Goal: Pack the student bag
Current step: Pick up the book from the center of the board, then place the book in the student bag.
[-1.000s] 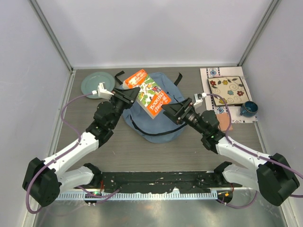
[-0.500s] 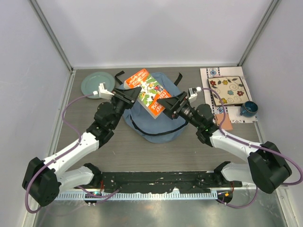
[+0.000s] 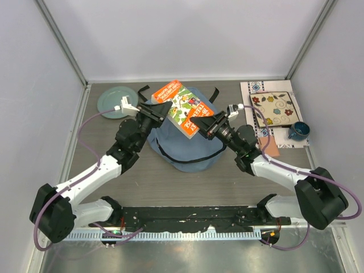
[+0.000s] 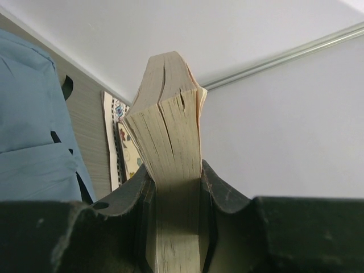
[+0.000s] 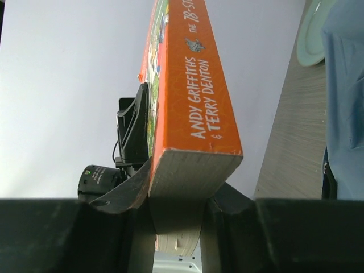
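Observation:
The student bag (image 3: 183, 149) lies flat mid-table, light blue with black straps. Above it hangs a thick orange paperback book (image 3: 183, 108), held between both arms. My left gripper (image 3: 161, 111) is shut on the book's page edge, and in the left wrist view the cream pages (image 4: 170, 136) fill the gap between its jaws (image 4: 177, 185). My right gripper (image 3: 197, 125) is shut on the opposite corner; the right wrist view has the orange spine (image 5: 196, 96) rising from the gripper (image 5: 181, 190). The bag (image 5: 344, 108) shows at the right edge.
A pale green plate (image 3: 115, 101) sits at the back left. At the back right a floral square tray (image 3: 273, 108) rests on a patterned mat, with a dark blue mug (image 3: 298, 131) beside it. Enclosure walls ring the table.
My right gripper has moved in onto the book's near corner and closed on it. The book has shifted slightly toward the back, still in the left gripper.

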